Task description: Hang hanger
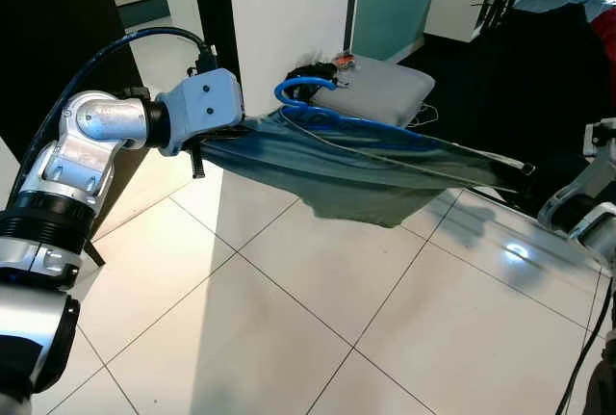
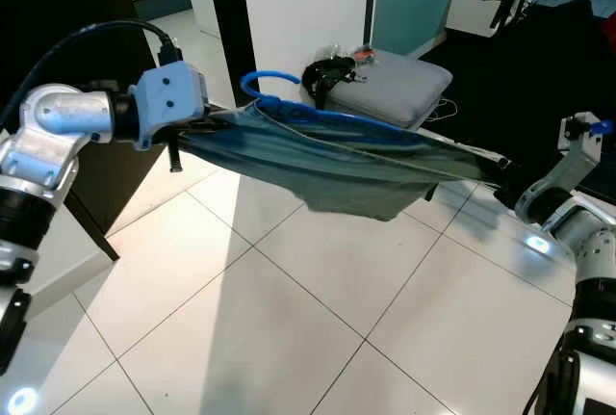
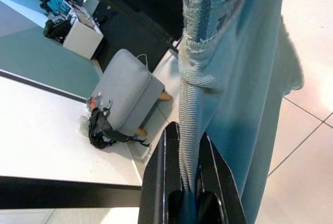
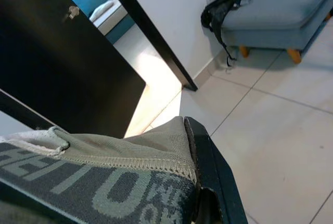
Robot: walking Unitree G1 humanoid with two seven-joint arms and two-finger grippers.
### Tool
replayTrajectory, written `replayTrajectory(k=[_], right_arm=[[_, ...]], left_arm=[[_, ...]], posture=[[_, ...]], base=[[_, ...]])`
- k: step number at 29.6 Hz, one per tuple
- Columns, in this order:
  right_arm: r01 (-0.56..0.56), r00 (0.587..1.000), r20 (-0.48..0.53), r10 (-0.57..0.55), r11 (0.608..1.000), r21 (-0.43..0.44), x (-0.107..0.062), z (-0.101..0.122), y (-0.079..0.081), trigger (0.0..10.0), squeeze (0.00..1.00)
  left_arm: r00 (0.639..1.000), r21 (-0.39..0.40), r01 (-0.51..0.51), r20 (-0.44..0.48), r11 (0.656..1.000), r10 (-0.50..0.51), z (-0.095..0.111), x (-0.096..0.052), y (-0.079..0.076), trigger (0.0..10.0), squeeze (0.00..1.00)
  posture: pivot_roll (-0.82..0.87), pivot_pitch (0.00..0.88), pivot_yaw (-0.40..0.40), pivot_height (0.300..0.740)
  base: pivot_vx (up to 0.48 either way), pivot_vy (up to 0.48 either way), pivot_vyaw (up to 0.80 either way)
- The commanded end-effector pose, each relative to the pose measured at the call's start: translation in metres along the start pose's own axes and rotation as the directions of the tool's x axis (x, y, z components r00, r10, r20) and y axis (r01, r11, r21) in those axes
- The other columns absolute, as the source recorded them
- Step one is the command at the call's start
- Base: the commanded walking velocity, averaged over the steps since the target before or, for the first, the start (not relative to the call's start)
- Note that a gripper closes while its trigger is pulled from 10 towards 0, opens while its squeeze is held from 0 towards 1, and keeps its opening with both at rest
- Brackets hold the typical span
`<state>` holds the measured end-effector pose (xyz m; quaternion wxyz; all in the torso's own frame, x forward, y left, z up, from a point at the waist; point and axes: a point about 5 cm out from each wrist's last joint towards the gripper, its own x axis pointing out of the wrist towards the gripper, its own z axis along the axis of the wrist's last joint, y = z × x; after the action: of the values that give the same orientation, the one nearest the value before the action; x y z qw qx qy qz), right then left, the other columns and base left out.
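A blue plastic hanger (image 1: 310, 107) lies inside a grey-blue garment (image 1: 356, 169), its hook sticking up near the left end. The garment is stretched level between both arms above the tiled floor. My left gripper (image 1: 223, 136) is shut on the garment's left edge; in the left wrist view both black fingers (image 3: 161, 182) pinch the knitted hem (image 3: 190, 109). My right gripper (image 2: 502, 180) is shut on the far right end, where a waistband with lettering (image 4: 99, 182) lies against a black finger (image 4: 210, 177).
A grey ottoman (image 1: 390, 88) with a black bag (image 1: 313, 74) on it stands behind the garment, against a white wall (image 1: 289, 11). A dark door (image 1: 38, 39) is at the left. Dark clothes (image 1: 549, 59) hang at the back right. Tiled floor (image 1: 289, 319) lies below.
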<state>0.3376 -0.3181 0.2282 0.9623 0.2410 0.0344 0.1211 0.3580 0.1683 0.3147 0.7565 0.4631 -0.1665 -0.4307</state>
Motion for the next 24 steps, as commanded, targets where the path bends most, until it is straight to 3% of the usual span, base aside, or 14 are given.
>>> replayTrajectory(k=[1,6,10,13,18,19,20,21,22,23,24], right_arm=[[0.014,1.000,0.009,-0.014,1.000,-0.003,0.000,0.004,0.000,0.0,0.00],[0.024,1.000,0.016,-0.023,1.000,-0.005,0.001,0.005,-0.001,0.0,0.00],[0.000,0.999,0.042,0.000,1.000,-0.018,0.002,0.015,0.008,0.0,0.00],[-0.071,0.992,0.102,0.080,0.993,-0.089,0.005,0.033,0.029,0.0,0.00],[-0.087,0.989,0.114,0.099,0.991,-0.106,0.006,0.037,0.034,0.0,0.00],[-0.104,0.985,0.125,0.119,0.987,-0.126,0.007,0.042,0.042,0.0,0.00],[-0.115,0.983,0.130,0.133,0.984,-0.137,0.007,0.045,0.047,0.0,0.00],[-0.115,0.983,0.130,0.133,0.984,-0.137,0.007,0.045,0.047,0.0,0.00],[-0.125,0.981,0.127,0.146,0.980,-0.155,0.009,0.046,0.052,0.0,0.00],[-0.125,0.981,0.127,0.146,0.980,-0.155,0.009,0.046,0.052,0.0,0.00],[-0.143,0.979,0.121,0.165,0.975,-0.168,0.010,0.046,0.057,0.0,0.00]], left_arm=[[1.000,0.004,-0.010,0.026,1.000,0.010,0.002,-0.001,0.000,3.8,0.00],[1.000,0.028,0.012,0.014,1.000,-0.012,0.001,0.001,-0.004,3.6,0.00],[0.998,0.043,0.025,-0.050,0.999,-0.023,-0.008,0.004,-0.009,3.6,0.00],[0.992,0.004,0.051,-0.115,0.999,-0.051,-0.019,0.012,-0.022,4.0,0.00],[0.990,-0.008,0.056,-0.125,0.998,-0.057,-0.021,0.014,-0.026,4.0,0.00],[0.985,-0.050,0.035,-0.164,0.998,-0.043,-0.027,0.018,-0.030,4.1,0.00],[0.980,-0.080,0.015,-0.195,0.997,-0.031,-0.031,0.022,-0.032,5.6,0.00],[0.980,-0.080,0.015,-0.195,0.997,-0.031,-0.031,0.022,-0.032,5.6,0.00],[0.973,-0.122,-0.015,-0.231,0.992,-0.014,-0.036,0.027,-0.037,8.8,0.00],[0.973,-0.122,-0.015,-0.231,0.992,-0.014,-0.036,0.027,-0.037,8.8,0.00],[0.966,-0.170,-0.047,-0.259,0.984,0.001,-0.040,0.033,-0.042,8.5,0.00]], posture=[[0.00,0.064,0.013,0.740],[0.01,0.065,0.013,0.740],[0.00,0.067,0.015,0.740],[0.00,0.068,0.019,0.740],[0.00,0.068,0.019,0.740],[0.00,0.069,0.020,0.740],[0.00,0.068,0.019,0.740],[0.00,0.068,0.019,0.740],[0.00,0.067,0.019,0.740],[0.00,0.067,0.019,0.740],[0.00,0.070,0.019,0.740]], base=[[0.000,0.000,0.00],[0.000,0.000,0.00],[0.000,0.000,0.00],[0.000,0.000,0.00],[0.000,0.000,0.00],[0.000,0.000,0.00],[0.000,0.000,0.00],[0.000,0.000,0.00],[0.000,0.000,0.00],[0.000,0.000,0.00],[0.000,0.000,0.00]])
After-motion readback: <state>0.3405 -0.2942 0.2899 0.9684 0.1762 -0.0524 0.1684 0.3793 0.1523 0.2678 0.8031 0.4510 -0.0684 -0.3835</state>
